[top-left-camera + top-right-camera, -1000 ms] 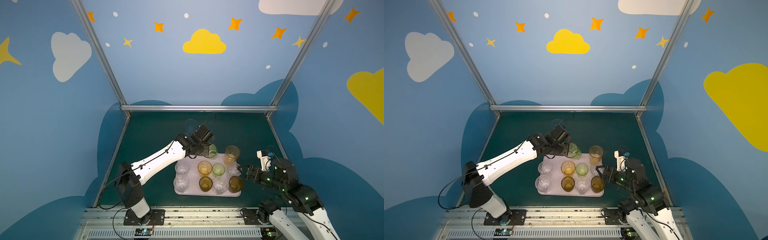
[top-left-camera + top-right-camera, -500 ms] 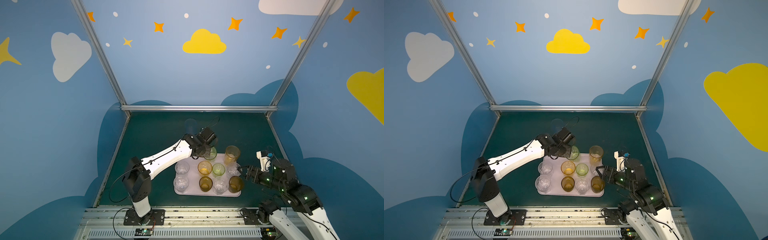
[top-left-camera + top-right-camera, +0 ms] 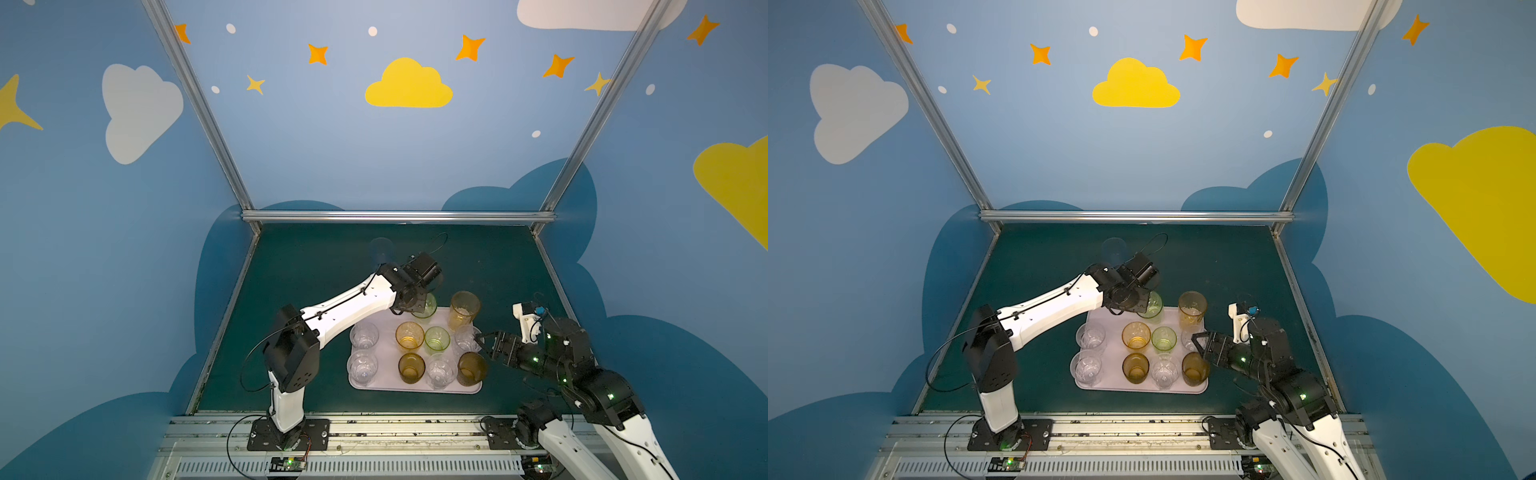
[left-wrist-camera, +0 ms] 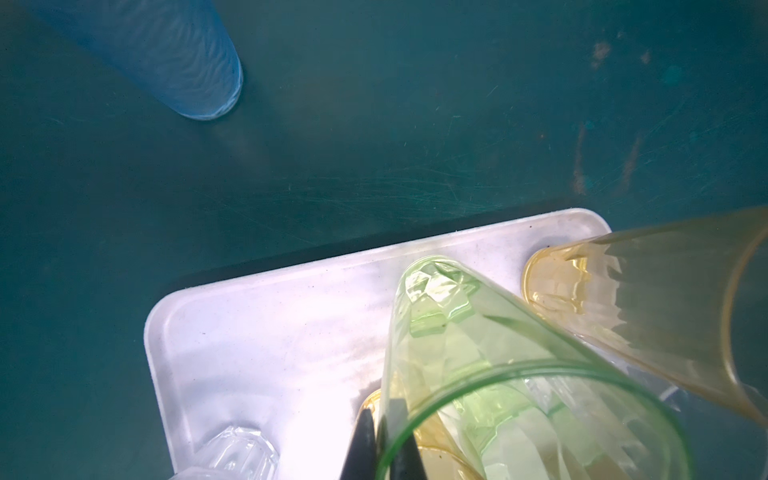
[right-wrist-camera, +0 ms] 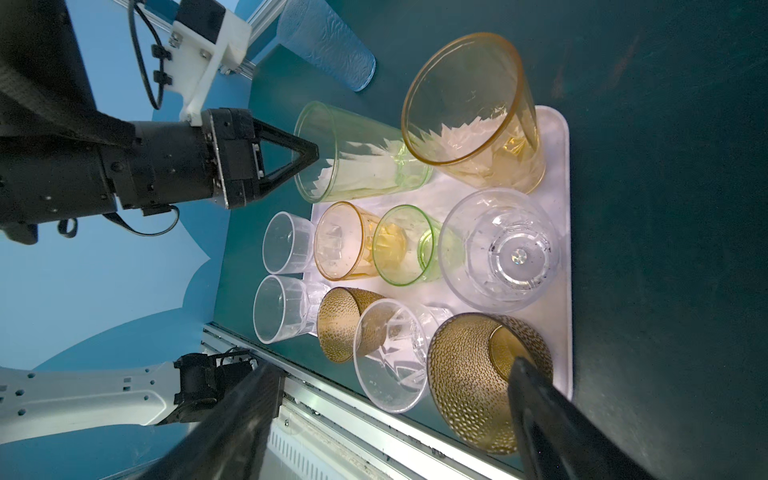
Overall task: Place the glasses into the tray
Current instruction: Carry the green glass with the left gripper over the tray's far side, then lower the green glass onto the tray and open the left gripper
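Dark green tabletop. Left gripper clamped on tall green glass rim, right gripper spread. I'd seat base flat in tray, clear of amber glass, then release.

The left wrist camera is sitting just behind the left gripper, looking past its fingertips, very close, onto the tall green glass and the tray corner ahead. The right wrist camera is looking out between the fingers of the right gripper, close across the tray toward the left gripper. Both top views are looking down from high above and behind both grippers, far back, taking in the whole tray. All four are sharing the tray end with that glass.
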`<action>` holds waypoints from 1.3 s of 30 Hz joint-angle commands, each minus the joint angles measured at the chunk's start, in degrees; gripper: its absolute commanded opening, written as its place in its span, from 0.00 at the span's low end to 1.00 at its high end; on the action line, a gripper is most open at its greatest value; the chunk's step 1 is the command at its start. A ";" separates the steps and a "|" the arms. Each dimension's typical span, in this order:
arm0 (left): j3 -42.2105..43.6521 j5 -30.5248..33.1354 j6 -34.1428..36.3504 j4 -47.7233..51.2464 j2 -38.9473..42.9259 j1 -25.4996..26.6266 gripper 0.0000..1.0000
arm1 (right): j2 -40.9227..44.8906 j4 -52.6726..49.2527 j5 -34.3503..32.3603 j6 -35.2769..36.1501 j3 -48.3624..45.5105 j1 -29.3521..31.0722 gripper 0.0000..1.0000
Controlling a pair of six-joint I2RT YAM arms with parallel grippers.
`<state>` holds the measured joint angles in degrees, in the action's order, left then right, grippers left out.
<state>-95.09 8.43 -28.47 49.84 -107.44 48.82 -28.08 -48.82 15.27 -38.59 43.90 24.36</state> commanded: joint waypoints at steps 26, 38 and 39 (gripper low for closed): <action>-8.69 -2.63 2.94 4.25 -6.62 0.09 0.10 | 0.04 -1.19 -0.85 0.31 -1.32 -0.19 0.86; -9.58 -3.25 2.97 4.13 -7.51 0.01 0.25 | -0.40 -1.20 -0.94 0.41 -1.56 -0.25 0.86; -9.67 -3.33 2.97 4.16 -7.61 0.04 0.27 | -0.40 -1.19 -0.95 0.37 -1.60 -0.27 0.86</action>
<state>-103.50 5.48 -25.71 53.04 -114.28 48.82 -28.16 -49.21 14.83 -38.59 42.78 24.34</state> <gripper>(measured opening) 0.254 0.863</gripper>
